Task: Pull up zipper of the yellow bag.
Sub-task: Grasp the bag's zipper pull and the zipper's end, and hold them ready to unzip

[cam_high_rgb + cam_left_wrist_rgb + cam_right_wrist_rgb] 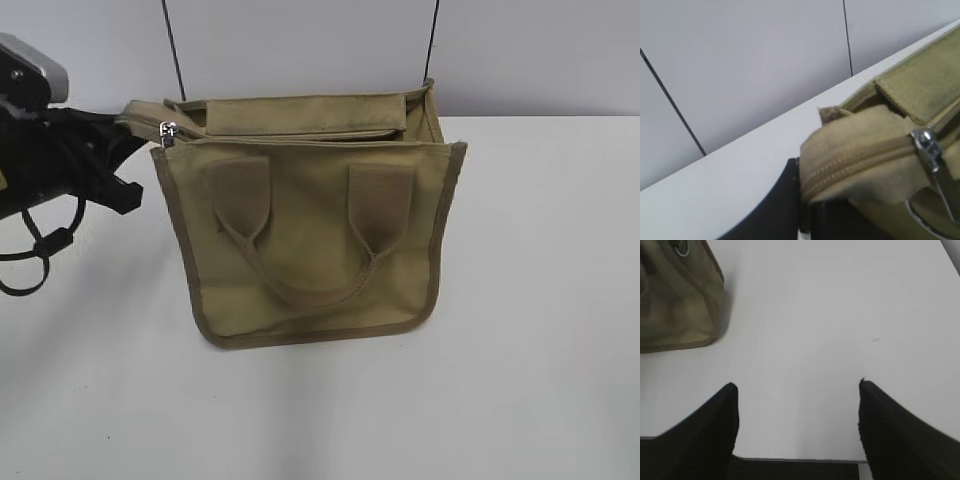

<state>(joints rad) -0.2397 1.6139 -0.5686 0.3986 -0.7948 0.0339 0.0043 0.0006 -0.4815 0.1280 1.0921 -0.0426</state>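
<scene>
The yellow bag [310,240] stands upright on the white table, handle loop facing me. Its zipper [290,135] runs along the top panel, with the silvery pull [168,130] at the left end. My left gripper [128,118] is at the bag's top left corner. In the left wrist view the gripper [807,202] is shut on the bag's fabric end [850,160] beside the zipper teeth [855,162], and the pull [927,144] hangs to the right. My right gripper [797,390] is open and empty over bare table, with a bag corner [680,305] at the upper left. It does not show in the exterior view.
A white wall with two thin dark seams [174,50] stands close behind the bag. The left arm's black body and cables [45,190] lie left of the bag. White tabletop [540,300] stretches right and in front.
</scene>
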